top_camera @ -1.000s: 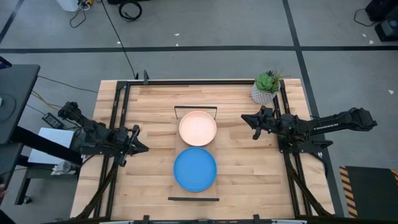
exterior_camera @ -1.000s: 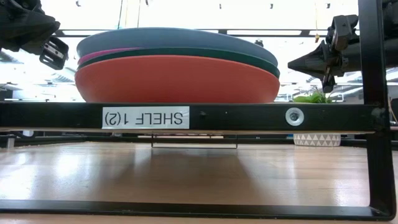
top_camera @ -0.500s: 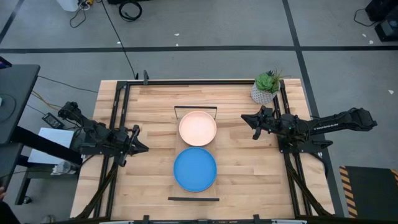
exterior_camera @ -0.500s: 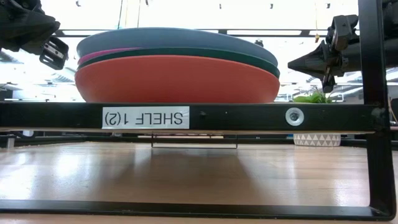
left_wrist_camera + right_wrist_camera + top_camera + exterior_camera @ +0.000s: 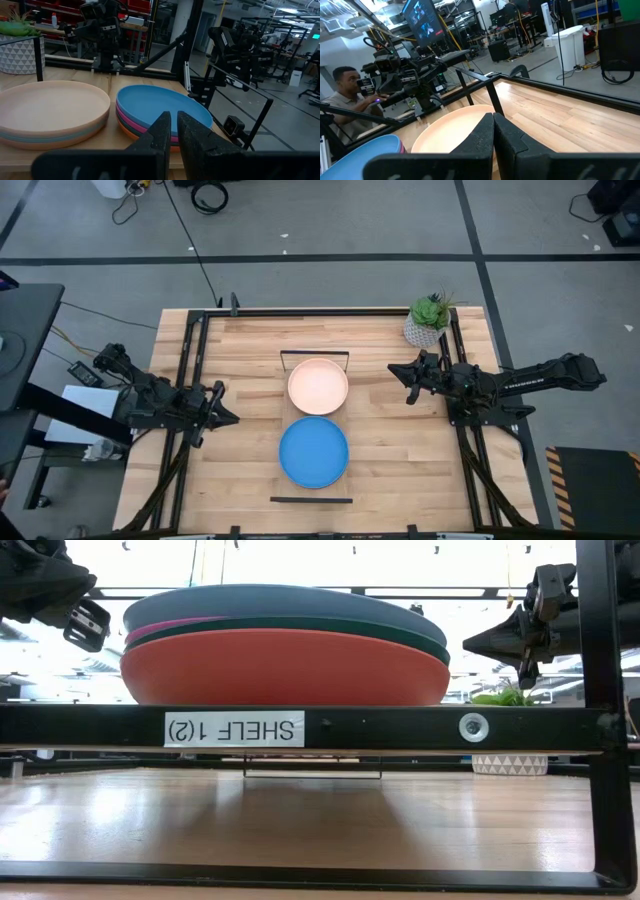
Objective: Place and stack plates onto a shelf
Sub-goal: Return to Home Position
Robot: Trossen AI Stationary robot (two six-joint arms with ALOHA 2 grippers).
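Observation:
Two stacks of plates rest on the shelf (image 5: 311,500) at the table's middle. The far stack is topped by a cream-pink plate (image 5: 318,386), also in the left wrist view (image 5: 50,107) and the right wrist view (image 5: 450,127). The near stack is topped by a blue plate (image 5: 313,452), with pink, teal and orange plates under it (image 5: 285,665); it also shows in the left wrist view (image 5: 160,107). My left gripper (image 5: 230,417) is shut and empty, left of the stacks. My right gripper (image 5: 395,370) is shut and empty, right of the far stack.
A small potted green plant (image 5: 428,320) stands at the table's far right corner, just behind my right arm. Black frame rails (image 5: 190,380) run along the table's left and right sides. A person (image 5: 350,95) sits beyond the table's left side.

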